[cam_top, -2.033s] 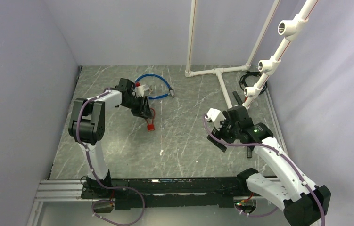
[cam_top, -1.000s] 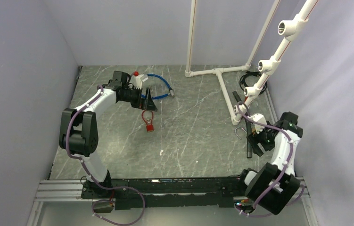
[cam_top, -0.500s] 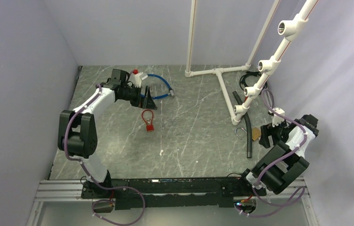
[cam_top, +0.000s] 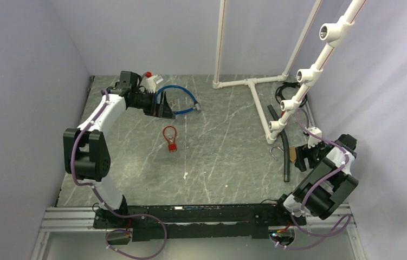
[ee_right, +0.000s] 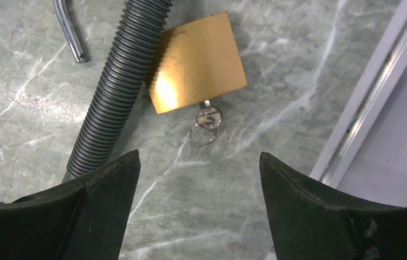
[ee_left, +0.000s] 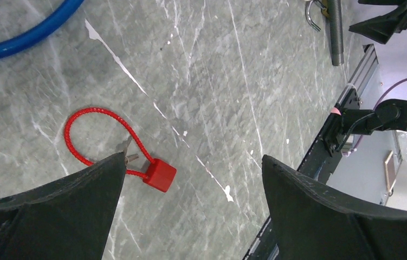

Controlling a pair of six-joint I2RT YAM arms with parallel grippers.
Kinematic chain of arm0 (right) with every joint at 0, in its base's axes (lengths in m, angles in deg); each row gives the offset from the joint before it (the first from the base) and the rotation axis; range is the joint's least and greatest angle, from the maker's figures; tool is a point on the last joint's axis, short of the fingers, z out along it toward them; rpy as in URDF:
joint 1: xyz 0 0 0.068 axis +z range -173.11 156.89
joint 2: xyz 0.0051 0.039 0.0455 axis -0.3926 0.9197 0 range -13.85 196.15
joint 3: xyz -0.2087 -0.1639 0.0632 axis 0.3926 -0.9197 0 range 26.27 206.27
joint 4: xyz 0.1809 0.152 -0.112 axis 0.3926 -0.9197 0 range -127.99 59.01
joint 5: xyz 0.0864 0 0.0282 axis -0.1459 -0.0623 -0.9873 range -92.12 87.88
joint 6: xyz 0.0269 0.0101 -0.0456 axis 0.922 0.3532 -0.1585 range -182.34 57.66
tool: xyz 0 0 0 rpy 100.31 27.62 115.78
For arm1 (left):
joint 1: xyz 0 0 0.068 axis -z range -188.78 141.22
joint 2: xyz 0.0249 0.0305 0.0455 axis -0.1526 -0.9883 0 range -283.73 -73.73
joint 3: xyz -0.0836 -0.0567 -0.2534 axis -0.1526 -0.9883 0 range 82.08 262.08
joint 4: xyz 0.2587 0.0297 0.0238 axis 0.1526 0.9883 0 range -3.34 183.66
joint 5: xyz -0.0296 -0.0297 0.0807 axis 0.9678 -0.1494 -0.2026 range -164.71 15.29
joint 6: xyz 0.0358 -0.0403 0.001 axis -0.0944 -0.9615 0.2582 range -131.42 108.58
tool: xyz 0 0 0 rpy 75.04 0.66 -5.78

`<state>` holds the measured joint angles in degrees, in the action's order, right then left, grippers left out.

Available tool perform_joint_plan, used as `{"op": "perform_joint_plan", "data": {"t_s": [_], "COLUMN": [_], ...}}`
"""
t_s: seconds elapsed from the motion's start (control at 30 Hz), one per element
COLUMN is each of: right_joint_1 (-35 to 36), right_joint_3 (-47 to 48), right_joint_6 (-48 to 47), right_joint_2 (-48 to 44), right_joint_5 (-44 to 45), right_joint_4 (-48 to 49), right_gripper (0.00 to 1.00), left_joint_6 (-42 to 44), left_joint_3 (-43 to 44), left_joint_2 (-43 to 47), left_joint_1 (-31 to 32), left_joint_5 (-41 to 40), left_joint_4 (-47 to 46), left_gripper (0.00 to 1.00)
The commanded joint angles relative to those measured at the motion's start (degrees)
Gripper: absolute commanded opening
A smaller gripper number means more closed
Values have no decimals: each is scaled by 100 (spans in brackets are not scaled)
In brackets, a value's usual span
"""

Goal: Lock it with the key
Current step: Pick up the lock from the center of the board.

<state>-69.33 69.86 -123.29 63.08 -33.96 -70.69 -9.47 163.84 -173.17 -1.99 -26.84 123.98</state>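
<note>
From above, the marble table [cam_top: 223,146] shows whole, but the white pipe frame [cam_top: 239,83] runs out past the top edge. My left arm covers part of the blue cable loop [cam_top: 176,100], and the left wrist view catches only one arc of it. The black hose [ee_right: 117,92] is cut off at the top, with its lower end behind my own finger. The red cable lock [ee_left: 159,174] lies in plain sight. The brass padlock [ee_right: 198,62] touches the hose near the table's right edge. The key [ee_right: 210,116] sticks out of the padlock's lower side: I see only its head and ring, the blade hidden inside.

The left gripper [ee_left: 193,162] is spread fully and empty. The right gripper [ee_right: 198,157] hangs wide apart above padlock and key, touching neither.
</note>
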Motion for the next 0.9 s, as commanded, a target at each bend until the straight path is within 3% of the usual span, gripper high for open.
{"op": "perform_joint_plan", "data": {"t_s": [0.0, 0.53, 0.87], "right_joint_1": [240, 1282, 1255], "right_joint_3": [-51, 342, 398], "right_joint_6": [-315, -109, -479], "right_joint_2": [145, 1455, 1732], "right_joint_5": [-183, 258, 684], "right_joint_4": [551, 1264, 883], "right_gripper": [82, 86, 78], "left_joint_6": [304, 292, 365], "left_joint_3": [337, 728, 867], "left_joint_2": [52, -166, -221], "left_joint_1": [16, 16, 16], "left_joint_5": [278, 69, 37], "left_joint_4": [376, 588, 604], "left_gripper": [99, 99, 99]}}
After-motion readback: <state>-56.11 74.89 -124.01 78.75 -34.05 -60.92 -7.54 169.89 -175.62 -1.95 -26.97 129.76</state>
